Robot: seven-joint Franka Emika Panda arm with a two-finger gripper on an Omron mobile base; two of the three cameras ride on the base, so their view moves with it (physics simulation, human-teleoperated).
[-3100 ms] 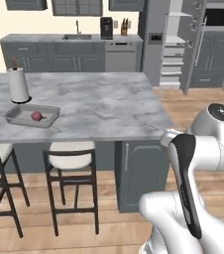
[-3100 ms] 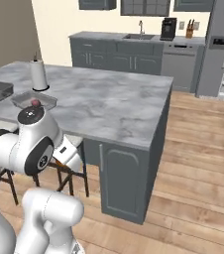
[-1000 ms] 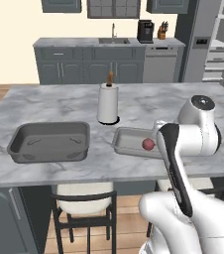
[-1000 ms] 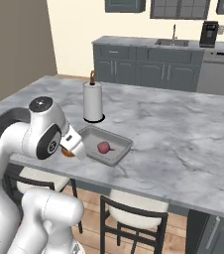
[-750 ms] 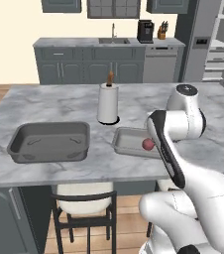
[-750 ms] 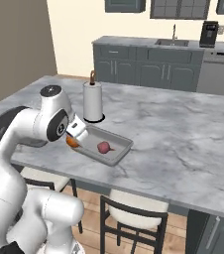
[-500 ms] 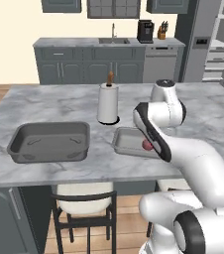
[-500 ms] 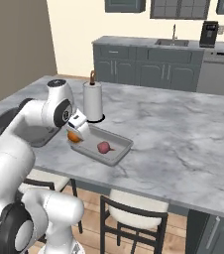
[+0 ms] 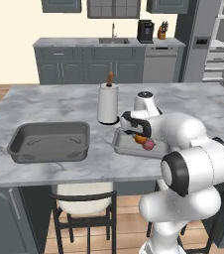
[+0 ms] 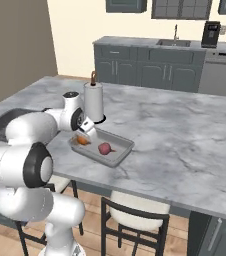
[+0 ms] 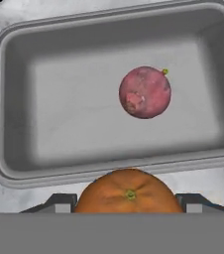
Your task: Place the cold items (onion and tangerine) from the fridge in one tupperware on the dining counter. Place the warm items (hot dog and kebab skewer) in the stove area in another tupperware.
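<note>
Above the tray [image 11: 15,99], the gripper [image 11: 129,203] pinches the tangerine [image 11: 129,191] at 6 o'clock of the onion [image 11: 144,92] in the hand view, positioned for release beside it.

Glossy white rounded arm links, dark joints, apparently small dark fingers [image 11: 59,202].

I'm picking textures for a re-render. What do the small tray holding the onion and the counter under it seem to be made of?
The small tray looks like matte grey plastic or brushed metal: uniform grey, soft shading, no sharp reflections. The counter looks like polished marble: pale grey with darker veins.
</note>
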